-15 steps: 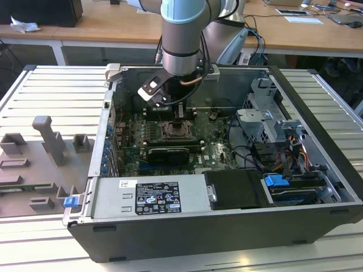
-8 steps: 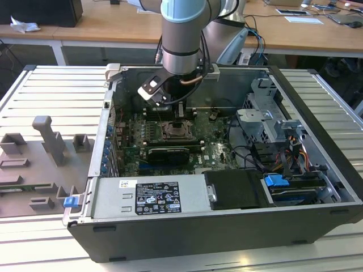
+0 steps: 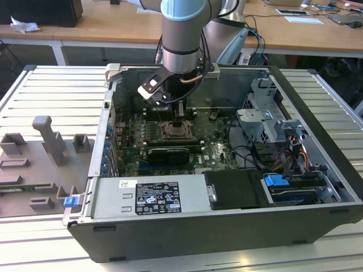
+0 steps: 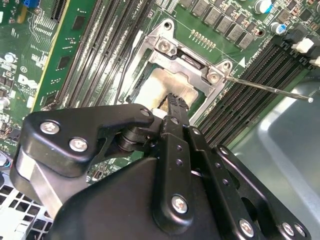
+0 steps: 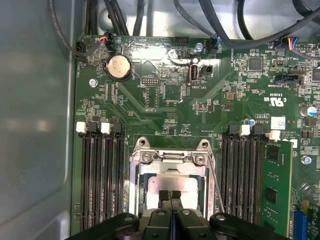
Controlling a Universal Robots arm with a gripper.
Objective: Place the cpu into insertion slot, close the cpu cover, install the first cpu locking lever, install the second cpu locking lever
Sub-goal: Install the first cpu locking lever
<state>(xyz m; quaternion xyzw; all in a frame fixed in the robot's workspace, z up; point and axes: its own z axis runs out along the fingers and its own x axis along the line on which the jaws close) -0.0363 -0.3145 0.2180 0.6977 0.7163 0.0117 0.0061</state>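
The gripper, its fingers pressed together, touches the cpu inside the cpu cover. Memory slots stand on both sides, and a locking lever sticks out.

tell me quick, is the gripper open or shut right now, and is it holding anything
gripper: shut, fingers pressed together with nothing between them, tips over the cpu.
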